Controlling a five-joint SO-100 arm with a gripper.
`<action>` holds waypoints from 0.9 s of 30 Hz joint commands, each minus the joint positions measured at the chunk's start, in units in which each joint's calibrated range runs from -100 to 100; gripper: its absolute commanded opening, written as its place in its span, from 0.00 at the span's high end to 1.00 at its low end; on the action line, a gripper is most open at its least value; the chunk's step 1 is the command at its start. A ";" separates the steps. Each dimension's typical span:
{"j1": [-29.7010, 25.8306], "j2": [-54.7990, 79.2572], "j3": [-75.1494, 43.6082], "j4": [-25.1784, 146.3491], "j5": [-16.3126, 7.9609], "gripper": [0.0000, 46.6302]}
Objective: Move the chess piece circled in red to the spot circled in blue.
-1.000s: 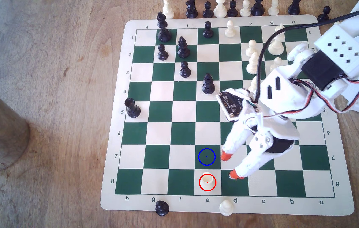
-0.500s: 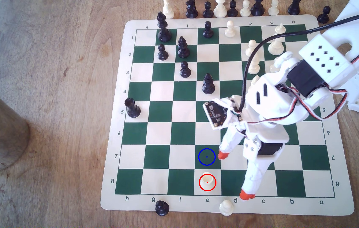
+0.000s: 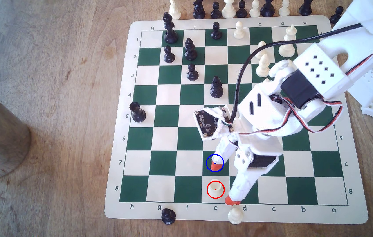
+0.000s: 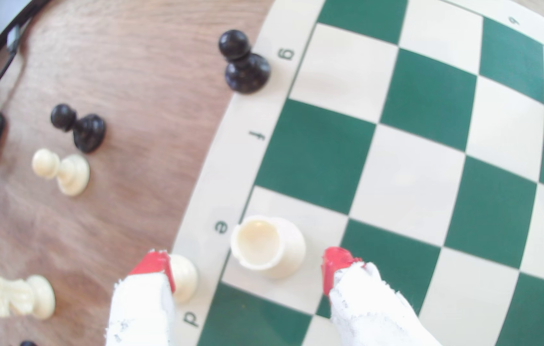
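Gripper (image 3: 223,183) jaws spread wide, straddling the rook (image 3: 215,188) on e8 at the board (image 3: 121,212) edge, not touching. 1 tip overlaps the blue spot (image 3: 208,159); 2 pawns (image 3: 168,216) sit on the border nearby.

Bare squares all round the cream rook (image 3: 215,189); nearest obstacle, a cream pawn (image 3: 235,215) on the board's border.

The rook (image 3: 215,188) (image 4: 268,245), short, stout and cream-white with a hollow notched top, stands upright on a cream square in the board's near row, inside a red ring. The blue-ringed spot (image 3: 208,159), a dark green square, lies just beyond it.
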 commanded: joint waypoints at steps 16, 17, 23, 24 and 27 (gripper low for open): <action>-0.75 2.71 -7.99 -1.60 -0.15 0.69; -0.75 2.71 -7.99 -1.60 -0.15 0.69; -1.07 3.22 -8.81 -1.60 -0.24 0.77; -1.14 3.22 -8.81 -1.60 -0.34 0.81; -1.22 3.31 -8.81 -1.84 -1.17 0.96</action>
